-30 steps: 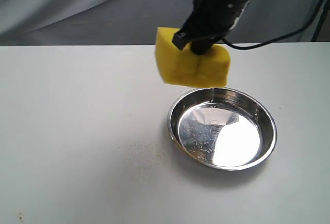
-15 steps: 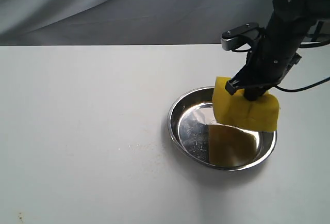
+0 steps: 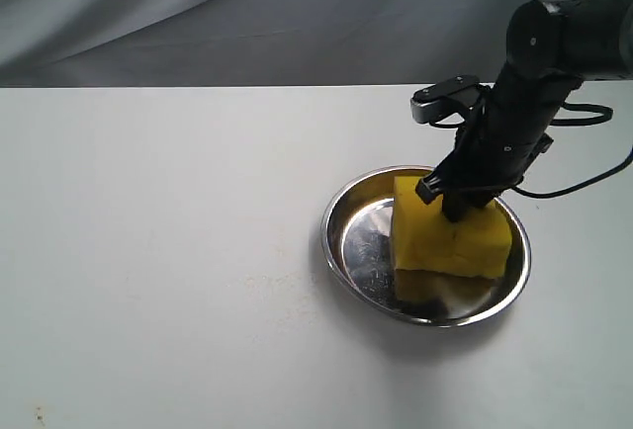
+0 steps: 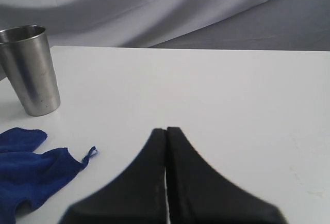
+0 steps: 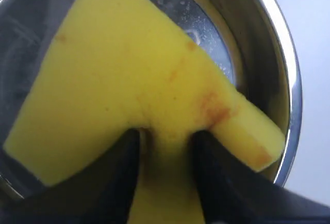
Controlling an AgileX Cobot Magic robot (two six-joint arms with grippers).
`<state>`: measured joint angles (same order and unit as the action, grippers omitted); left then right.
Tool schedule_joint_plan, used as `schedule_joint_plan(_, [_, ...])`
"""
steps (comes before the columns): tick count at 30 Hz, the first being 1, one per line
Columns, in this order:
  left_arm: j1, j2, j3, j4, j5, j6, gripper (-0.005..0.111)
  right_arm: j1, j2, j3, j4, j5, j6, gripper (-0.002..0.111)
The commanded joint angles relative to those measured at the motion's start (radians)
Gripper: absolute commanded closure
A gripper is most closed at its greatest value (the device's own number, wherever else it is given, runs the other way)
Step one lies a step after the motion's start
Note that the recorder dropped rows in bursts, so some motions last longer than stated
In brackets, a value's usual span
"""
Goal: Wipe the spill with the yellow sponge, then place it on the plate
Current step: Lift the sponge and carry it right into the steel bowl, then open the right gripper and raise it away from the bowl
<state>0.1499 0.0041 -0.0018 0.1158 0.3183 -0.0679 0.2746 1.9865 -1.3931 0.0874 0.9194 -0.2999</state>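
Yellow sponge stands inside the plate, released by the right fingers; left fingers pressed together.

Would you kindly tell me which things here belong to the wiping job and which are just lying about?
Job: sponge, released by the right gripper; plate beneath it.
Lying about: steel cup; blue cloth; left gripper, shut and idle.
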Motion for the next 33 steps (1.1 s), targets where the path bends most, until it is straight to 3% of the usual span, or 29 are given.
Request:
schedule_joint_plan(1, [-0.004, -0.004, 0.002, -0.001, -0.004, -0.004, 0.107, -0.006, -0.004, 0.001, 0.013, -0.006, -0.015, 0.051])
schedule_joint_plan(4, [-0.004, -0.004, 0.002, -0.001, -0.004, -0.004, 0.107, -0.006, -0.007, 0.001, 0.046, 0.002, -0.015, 0.037])
schedule_joint_plan(10, [-0.004, -0.004, 0.002, -0.001, -0.004, -0.004, 0.107, -0.006, -0.11, -0.005, 0.049, -0.015, -0.015, 0.035])
schedule_joint_plan(13, [-0.004, -0.004, 0.002, -0.001, -0.004, -0.004, 0.107, -0.006, -0.151, -0.005, -0.019, 0.018, 0.101, 0.047])
schedule_joint_plan(18, [-0.004, -0.004, 0.002, -0.001, -0.004, -0.004, 0.107, -0.034, -0.167, 0.001, -0.312, 0.169, 0.359, 0.1])
schedule_joint_plan(19, [-0.004, -0.004, 0.002, -0.001, -0.004, -0.004, 0.107, -0.048, -0.169, 0.01, -0.314, 0.189, 0.362, 0.106])
schedule_joint_plan(22, [-0.004, -0.004, 0.002, -0.001, -0.004, -0.004, 0.107, -0.118, -0.197, 0.081, -0.314, 0.22, 0.365, 0.108])
schedule_joint_plan(28, [-0.004, -0.004, 0.002, -0.001, -0.004, -0.004, 0.107, -0.247, -0.408, 0.354, -0.232, 0.028, 0.367, 0.108])
schedule_joint_plan(33, [-0.004, -0.004, 0.002, -0.001, -0.004, -0.004, 0.107, -0.275, -0.613, 0.525, -0.207, -0.051, 0.385, 0.108])
